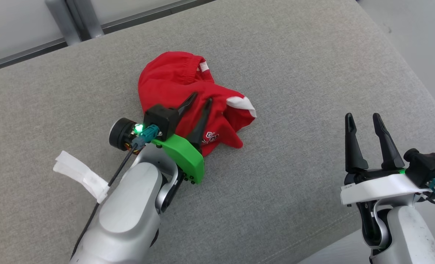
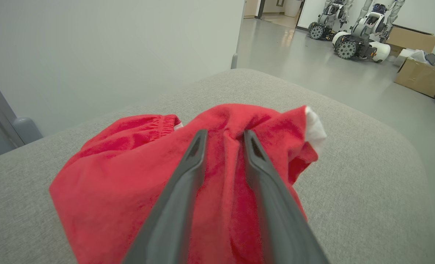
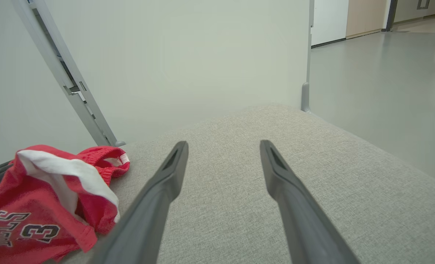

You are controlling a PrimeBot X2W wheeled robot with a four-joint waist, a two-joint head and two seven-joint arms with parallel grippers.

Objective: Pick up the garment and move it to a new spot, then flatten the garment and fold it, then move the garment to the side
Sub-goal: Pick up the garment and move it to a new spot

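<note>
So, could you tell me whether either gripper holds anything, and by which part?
Nothing looks gripped. The left gripper stands parted astride a raised fold in the red garment, lying on the cushion; the right gripper is open and empty.

The red garment (image 3: 37, 190) carries an outlined "3" (image 3: 45, 231) — the lettering (image 3: 5, 216) above it is too crumpled to read.

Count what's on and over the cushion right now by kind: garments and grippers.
Garments: 1, the red garment, crumpled on the grey cushion
Grippers: 2, the left gripper over the garment with fingers parted, and the right gripper open and apart from it
Total: 3
</note>
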